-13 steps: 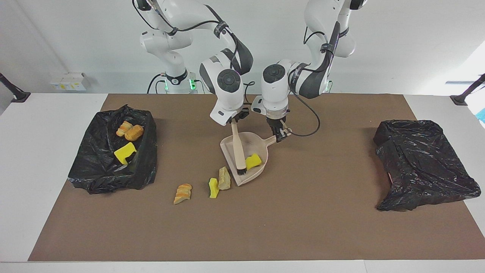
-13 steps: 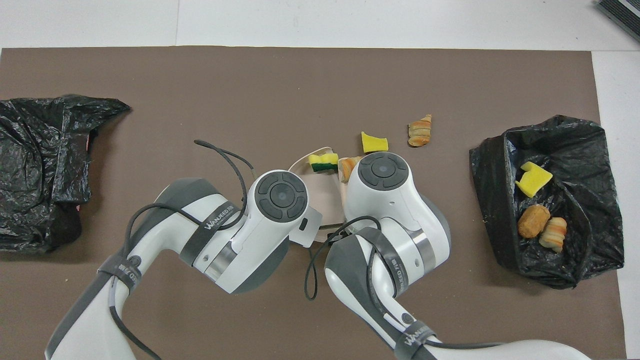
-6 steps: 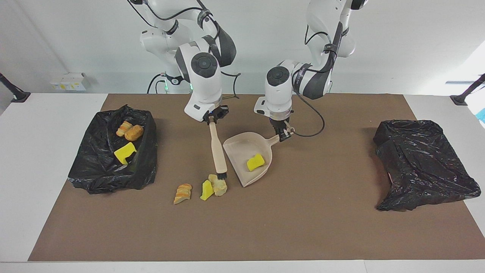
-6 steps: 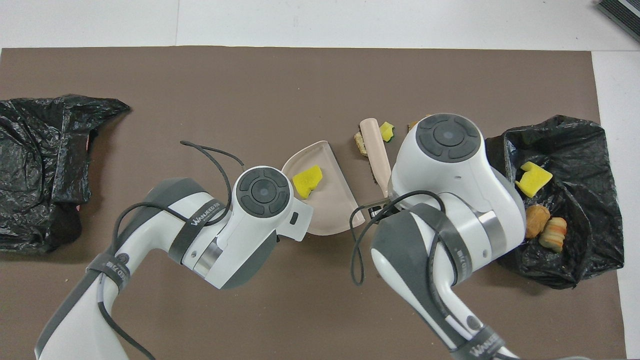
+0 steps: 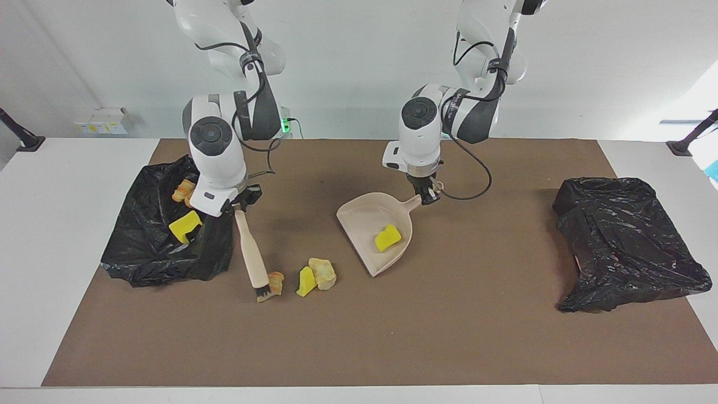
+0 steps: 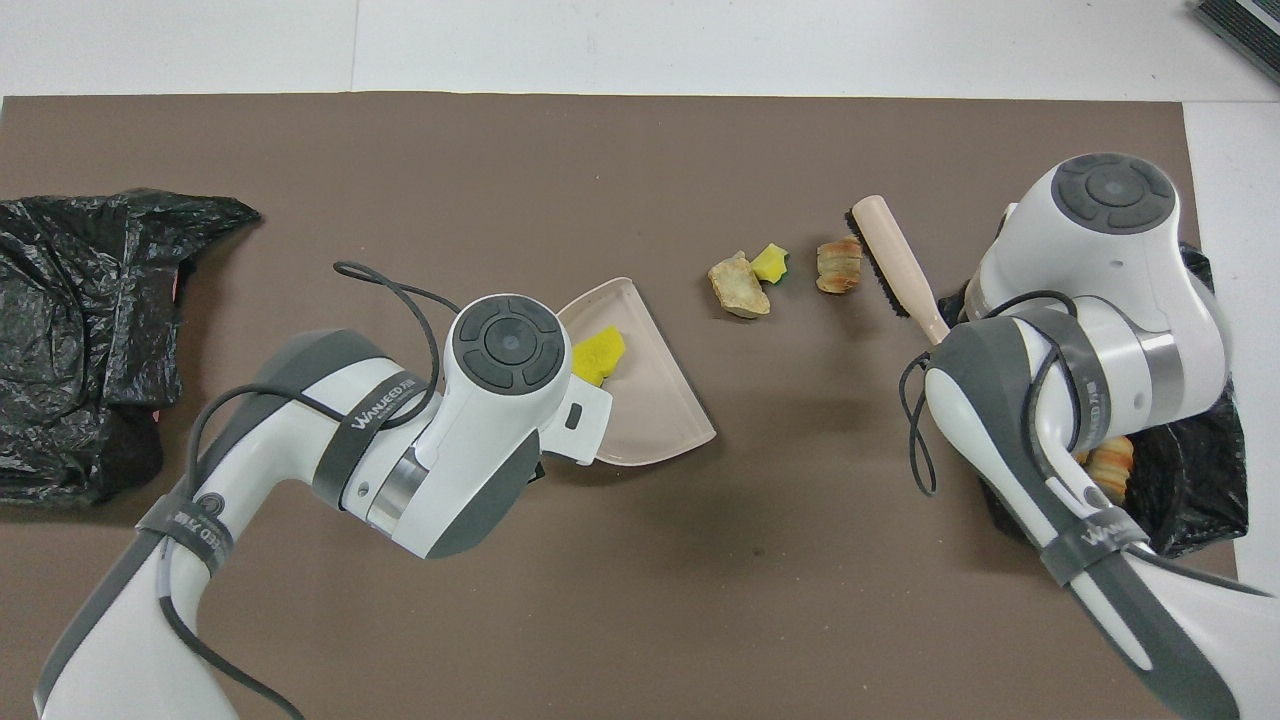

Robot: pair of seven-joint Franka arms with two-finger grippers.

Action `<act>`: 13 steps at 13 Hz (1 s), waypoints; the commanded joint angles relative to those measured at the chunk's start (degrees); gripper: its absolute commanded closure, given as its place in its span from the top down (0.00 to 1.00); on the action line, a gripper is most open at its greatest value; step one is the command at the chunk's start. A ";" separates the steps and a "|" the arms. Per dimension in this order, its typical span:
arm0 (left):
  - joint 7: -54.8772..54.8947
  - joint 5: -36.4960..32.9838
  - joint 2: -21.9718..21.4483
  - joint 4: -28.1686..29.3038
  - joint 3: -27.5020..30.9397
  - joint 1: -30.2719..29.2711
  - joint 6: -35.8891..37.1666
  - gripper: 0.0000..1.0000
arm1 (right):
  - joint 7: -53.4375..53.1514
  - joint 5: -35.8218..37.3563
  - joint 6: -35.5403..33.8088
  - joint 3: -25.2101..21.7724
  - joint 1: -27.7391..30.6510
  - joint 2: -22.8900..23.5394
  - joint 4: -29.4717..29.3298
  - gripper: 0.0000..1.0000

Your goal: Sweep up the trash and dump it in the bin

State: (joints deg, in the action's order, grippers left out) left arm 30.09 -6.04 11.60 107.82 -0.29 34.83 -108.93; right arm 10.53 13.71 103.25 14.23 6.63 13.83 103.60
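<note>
My right gripper (image 5: 240,204) is shut on the handle of the beige brush (image 5: 252,253) (image 6: 895,262). The bristles are at the mat, touching a striped bread chunk (image 5: 274,281) (image 6: 838,267). Beside it lie a yellow sponge piece (image 5: 305,281) (image 6: 769,263) and a tan chunk (image 5: 323,272) (image 6: 739,291). My left gripper (image 5: 427,194) is shut on the handle of the beige dustpan (image 5: 364,216) (image 6: 655,410), which holds one yellow sponge (image 5: 387,238) (image 6: 598,355). In the overhead view both grippers are hidden under their wrists.
An open black bin bag (image 5: 146,247) (image 6: 1215,490) at the right arm's end holds a yellow sponge (image 5: 185,225) and bread pieces (image 5: 182,189). A closed crumpled black bag (image 5: 628,241) (image 6: 80,320) lies at the left arm's end. A brown mat (image 5: 449,314) covers the table.
My right gripper has lifted the brush out of the dustpan and carried it toward the right arm's end, down beside the striped bread chunk. The dustpan has shifted slightly toward the left arm's end.
</note>
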 commanded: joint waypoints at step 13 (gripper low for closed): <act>-1.70 -3.18 -0.62 3.09 -0.07 1.03 -4.00 0.00 | -9.55 -12.11 0.11 1.68 -14.26 5.78 -3.68 0.00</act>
State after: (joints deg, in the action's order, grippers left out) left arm 28.74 -7.77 12.17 108.37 -0.77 35.11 -110.05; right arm 2.34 4.46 104.26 15.84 -6.12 21.27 98.90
